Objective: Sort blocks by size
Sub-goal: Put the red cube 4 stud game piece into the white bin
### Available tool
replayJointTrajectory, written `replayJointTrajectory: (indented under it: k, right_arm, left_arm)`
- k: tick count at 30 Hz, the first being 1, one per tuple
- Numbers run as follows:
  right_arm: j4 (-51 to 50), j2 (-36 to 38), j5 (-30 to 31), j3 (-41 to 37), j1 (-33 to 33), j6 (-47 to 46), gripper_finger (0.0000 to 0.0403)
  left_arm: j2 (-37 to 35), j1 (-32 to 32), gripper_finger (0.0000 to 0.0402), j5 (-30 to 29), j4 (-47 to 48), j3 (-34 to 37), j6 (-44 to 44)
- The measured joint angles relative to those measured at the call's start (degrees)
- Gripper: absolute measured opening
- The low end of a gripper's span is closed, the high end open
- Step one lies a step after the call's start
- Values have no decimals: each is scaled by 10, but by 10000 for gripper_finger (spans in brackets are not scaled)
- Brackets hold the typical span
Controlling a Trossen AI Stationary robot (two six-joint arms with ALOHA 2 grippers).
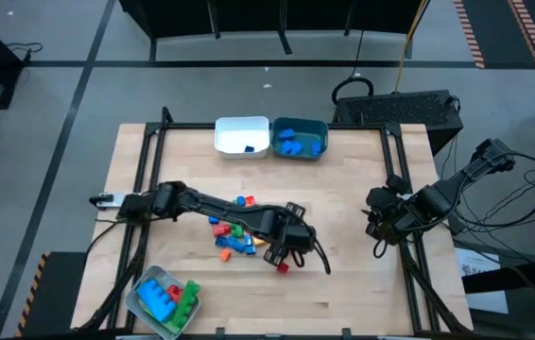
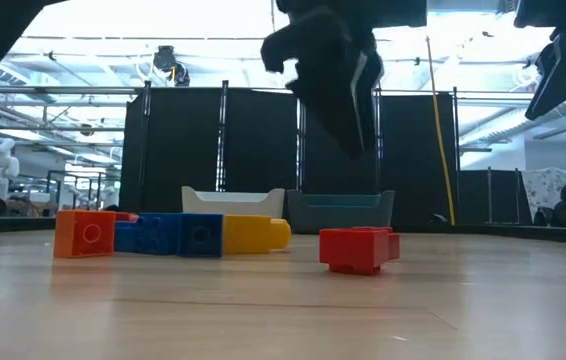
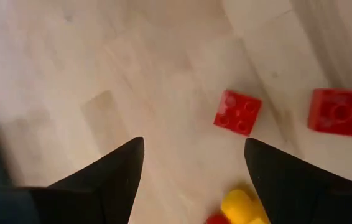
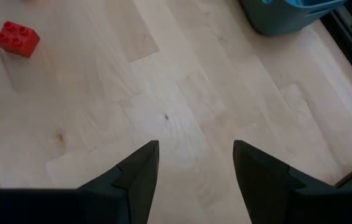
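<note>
Lying loose, studded multicoloured blocks [image 1: 234, 236]

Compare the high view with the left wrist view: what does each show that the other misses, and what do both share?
Only the high view shows the white bin, the teal bin, the clear-grey bin and the waiting right gripper. Only the left wrist view shows the left gripper standing open with nothing between its fingers. Both show the wooden table and red blocks.

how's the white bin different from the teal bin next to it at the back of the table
The white bin holds just one small blue block; the teal bin holds a cluster of blue blocks. The white bin sits on the left-arm side, the teal bin on the right-arm side. They look alike in size and stand side by side.
</note>
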State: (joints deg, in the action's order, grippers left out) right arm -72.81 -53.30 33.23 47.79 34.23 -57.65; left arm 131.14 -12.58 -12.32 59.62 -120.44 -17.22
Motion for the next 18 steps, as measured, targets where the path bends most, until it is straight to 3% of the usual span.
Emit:
replayJointTrajectory:
  k: [9,18]
  right_arm:
    - [11,0,0,0,0,0,192]
    - [16,0,0,0,0,-1,192]
  left_arm:
    - [3,18,278,96,-69,64,6]
    - [2,26,278,139,-118,94,-16]
